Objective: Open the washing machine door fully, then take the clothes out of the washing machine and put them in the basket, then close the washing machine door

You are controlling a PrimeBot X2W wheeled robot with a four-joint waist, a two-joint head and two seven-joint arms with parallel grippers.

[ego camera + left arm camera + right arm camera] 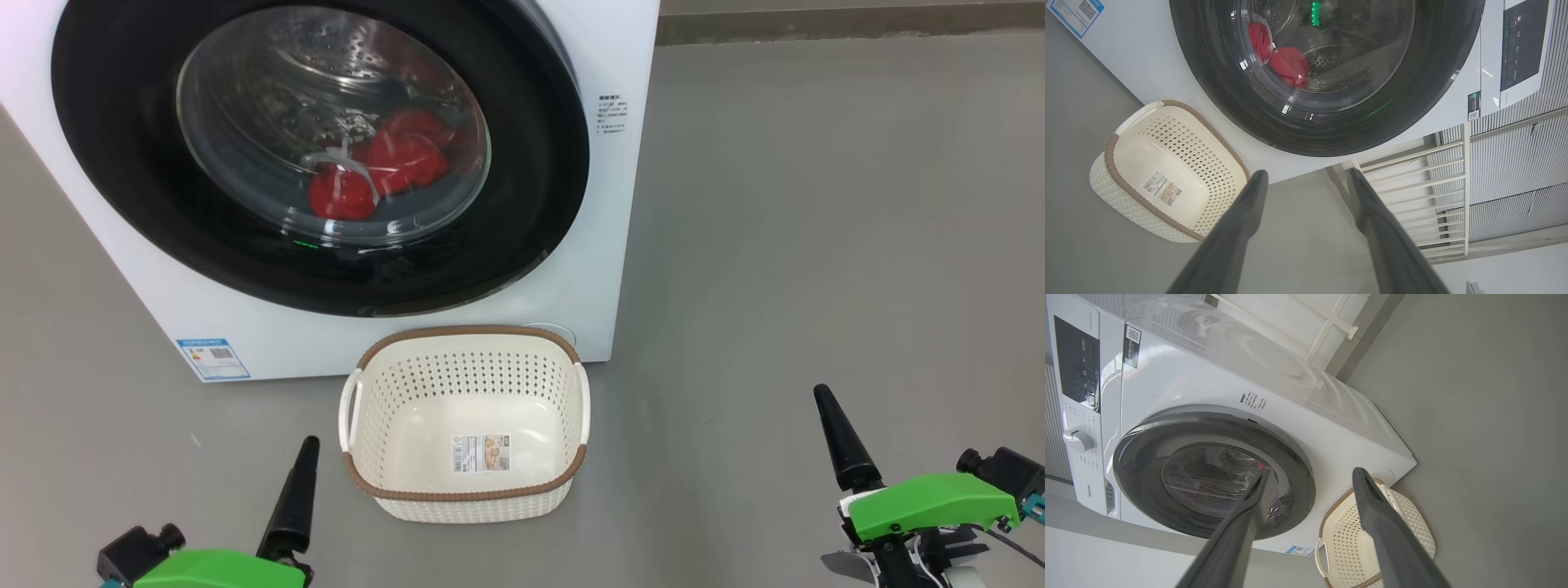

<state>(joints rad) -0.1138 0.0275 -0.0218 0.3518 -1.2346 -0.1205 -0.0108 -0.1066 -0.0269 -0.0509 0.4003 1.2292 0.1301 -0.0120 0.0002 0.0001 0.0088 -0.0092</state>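
Note:
The white washing machine [608,245] stands ahead with its round black door [122,180] lying flat against the front. Through the glass window I see red clothes [384,167] low in the steel drum, and again as clothes [1290,65] in the left wrist view. The cream basket [465,333] sits on the floor just before the machine, nothing in it but a paper label. My left gripper [1307,173] is open, low at the left of the basket, with one dark finger [294,498] in the head view. My right gripper [1314,471] is open, well to the basket's right, nothing between its fingers [845,445].
Grey floor [816,204] spreads wide to the right of the machine. A blue label [214,358] marks the machine's lower left corner. The control panel [1077,363] and a dial [1077,439] run along its top. A white railing [1412,183] stands beside the machine.

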